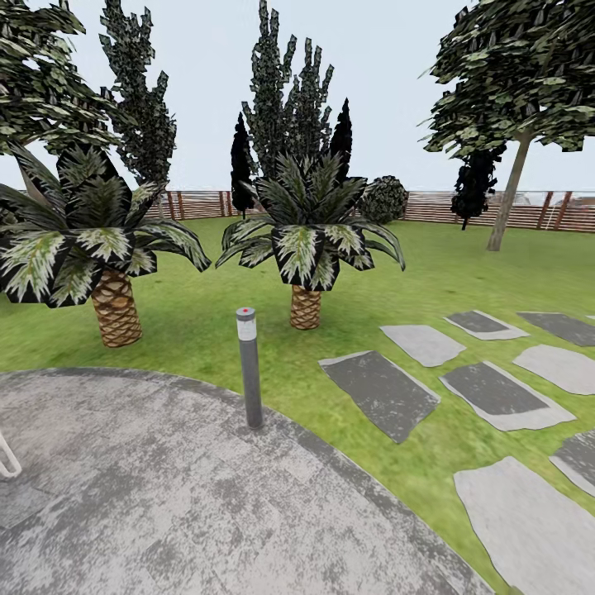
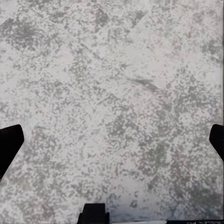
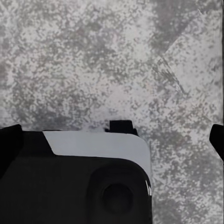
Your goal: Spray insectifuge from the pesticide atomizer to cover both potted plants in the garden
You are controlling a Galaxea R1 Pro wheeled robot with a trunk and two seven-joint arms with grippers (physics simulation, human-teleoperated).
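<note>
Grey patio (image 1: 165, 496) under both open end effectors (image 2: 112, 140), w/ lamp (image 1: 248, 368) nearby.

I see right gripper (image 3: 112, 140) spread wide, black fingertips (image 3: 9, 144) at frame edges, above mottled grey paved patio (image 3: 93, 60); black-and-white robot base (image 3: 84, 182) beneath.

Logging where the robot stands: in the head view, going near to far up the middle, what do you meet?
Paved patio → grey bollard lamp → lawn → middle palm → wooden fence.
</note>
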